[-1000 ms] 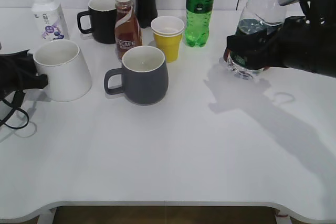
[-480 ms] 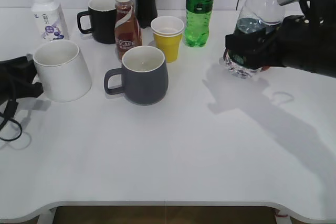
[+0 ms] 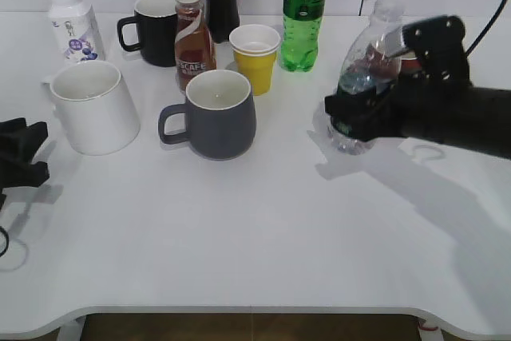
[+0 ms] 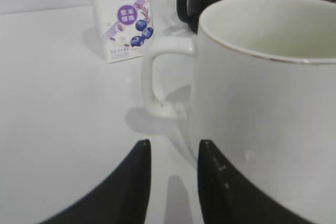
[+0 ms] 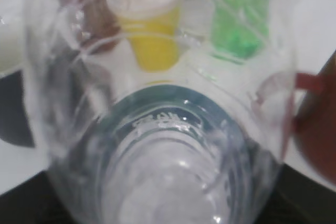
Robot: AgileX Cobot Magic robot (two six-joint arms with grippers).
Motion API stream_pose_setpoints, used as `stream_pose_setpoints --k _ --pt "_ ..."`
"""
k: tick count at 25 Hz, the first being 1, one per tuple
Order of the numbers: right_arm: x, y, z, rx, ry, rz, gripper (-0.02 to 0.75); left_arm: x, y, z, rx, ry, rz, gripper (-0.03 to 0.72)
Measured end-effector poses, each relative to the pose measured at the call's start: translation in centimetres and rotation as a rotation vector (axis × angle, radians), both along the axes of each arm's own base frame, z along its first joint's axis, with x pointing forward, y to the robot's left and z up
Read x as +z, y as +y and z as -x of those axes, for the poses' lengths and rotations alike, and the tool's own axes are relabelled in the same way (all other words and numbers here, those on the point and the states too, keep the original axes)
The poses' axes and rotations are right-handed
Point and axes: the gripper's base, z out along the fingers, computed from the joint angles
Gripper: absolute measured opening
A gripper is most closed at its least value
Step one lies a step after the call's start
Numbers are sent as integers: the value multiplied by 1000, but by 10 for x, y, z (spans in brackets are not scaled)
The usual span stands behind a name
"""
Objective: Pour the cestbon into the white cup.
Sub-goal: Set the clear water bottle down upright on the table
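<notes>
White table (image 3: 263, 229), cestbon (image 3: 363, 77) carried leftward, left gripper (image 4: 172, 153) withdrawn

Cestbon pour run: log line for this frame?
stage: carry | right end effector: shut on cestbon, lifted, tilted | left end effector: open, apart from white cup | pour: over

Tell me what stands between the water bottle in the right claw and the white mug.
In the exterior view, the grey mug stands between the cestbon, held in the right claw, and the white cup; otherwise bare table.
</notes>
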Motion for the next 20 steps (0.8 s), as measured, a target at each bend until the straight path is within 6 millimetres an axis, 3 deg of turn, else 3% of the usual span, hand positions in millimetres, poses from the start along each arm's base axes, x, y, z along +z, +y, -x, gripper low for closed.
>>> stream_pose_setpoints --k 6,11,15,20 --pt "-26 2 -4 23 35 36 473 17 1 8 9 -59 -1 238" --pt "-20 2 -3 30 7 30 647 36 1 14 6 -105 -12 238" --pt "20 0 2 26 -118 15 662 58 3 25 21 -73 -60 238" --pt "80 -11 25 -9 -243 45 662 108 11 46 117 48 -54 243"
